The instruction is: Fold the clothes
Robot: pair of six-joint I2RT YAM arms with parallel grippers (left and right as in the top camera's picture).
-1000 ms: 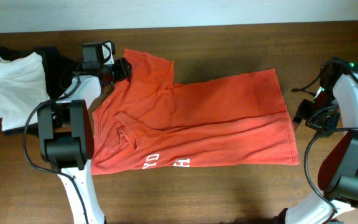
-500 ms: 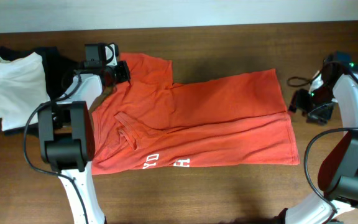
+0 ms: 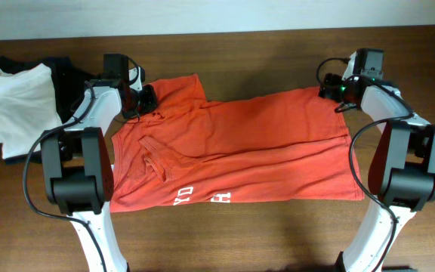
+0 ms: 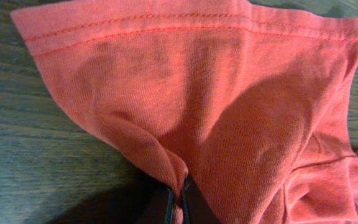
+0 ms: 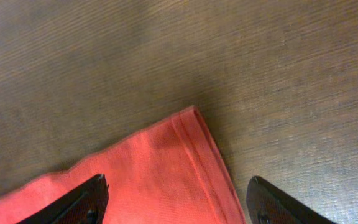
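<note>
Overhead: orange-red T-shirt (image 3: pixel 263 143) lies spread across the middle of the table (image 3: pixel 278 234), with a claw at each far corner.

Left gripper (image 3: pixel 143 98) sits at the far-left sleeve (image 4: pixel 185 81); the left wrist view shows its fingers (image 4: pixel 194 208) clamped on a raised fold of sleeve cloth, the stitched sleeve edge lying flat beyond. Right gripper (image 3: pixel 337 89) is at the far-right hem corner (image 5: pixel 191 115); the right wrist view shows its fingers (image 5: pixel 82 199) spread wide, straddling the corner and gripping nothing. Near edge runs straight, with bare wood in front and to the right. White garment (image 3: pixel 17 98) and dark garments (image 3: pixel 66 75) crowd the left end, near the sleeve.
</note>
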